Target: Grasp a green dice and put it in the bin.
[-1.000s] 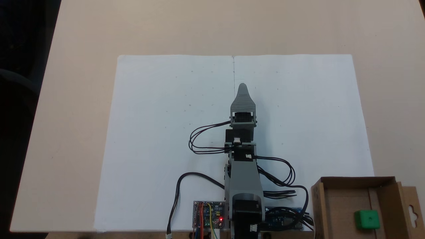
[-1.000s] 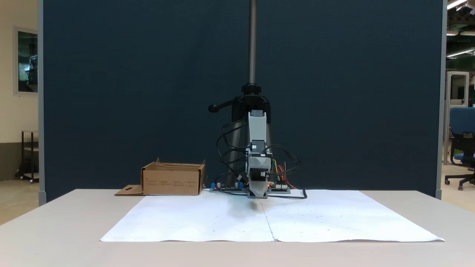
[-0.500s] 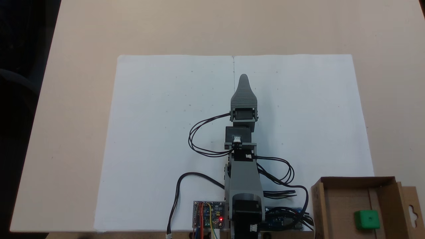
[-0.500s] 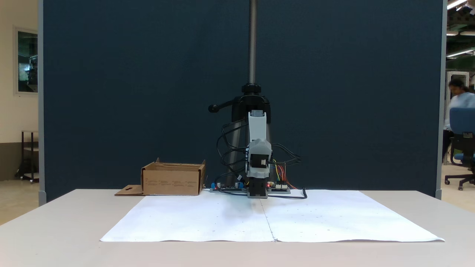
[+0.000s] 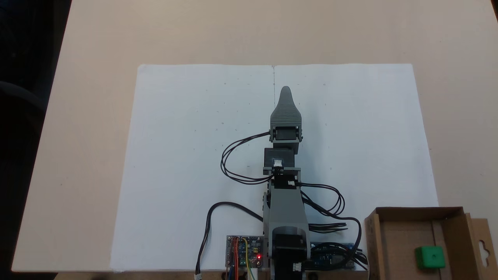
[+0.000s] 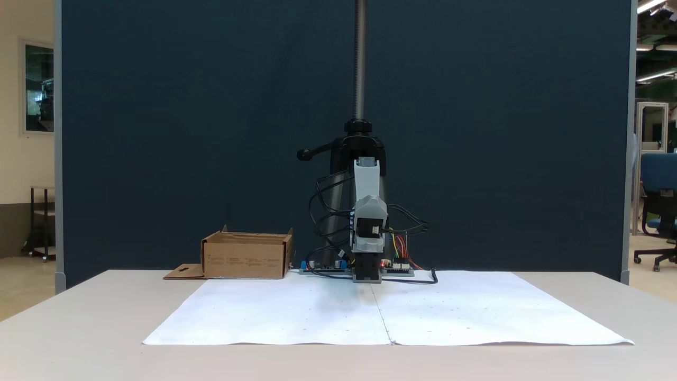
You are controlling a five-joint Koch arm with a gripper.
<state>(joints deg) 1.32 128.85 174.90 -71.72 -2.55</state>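
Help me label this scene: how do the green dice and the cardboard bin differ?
The green dice is small, bright green and rounded; the bin is far larger, brown and rectangular. The dice is solid with recessed pips; the bin is open-topped with side flaps. The dice lies inside the bin. Both are boxy.

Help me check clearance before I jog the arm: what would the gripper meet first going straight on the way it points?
Nothing, it seems: the gripper points along the white paper, with bare sheet and table ahead; its height is unclear.

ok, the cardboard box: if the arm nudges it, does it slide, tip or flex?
The cardboard box probably slides rather than tips: it is low and wide, sitting flat on the table. Likely light, with just the green dice inside. Thin walls and the loose flap may flex.
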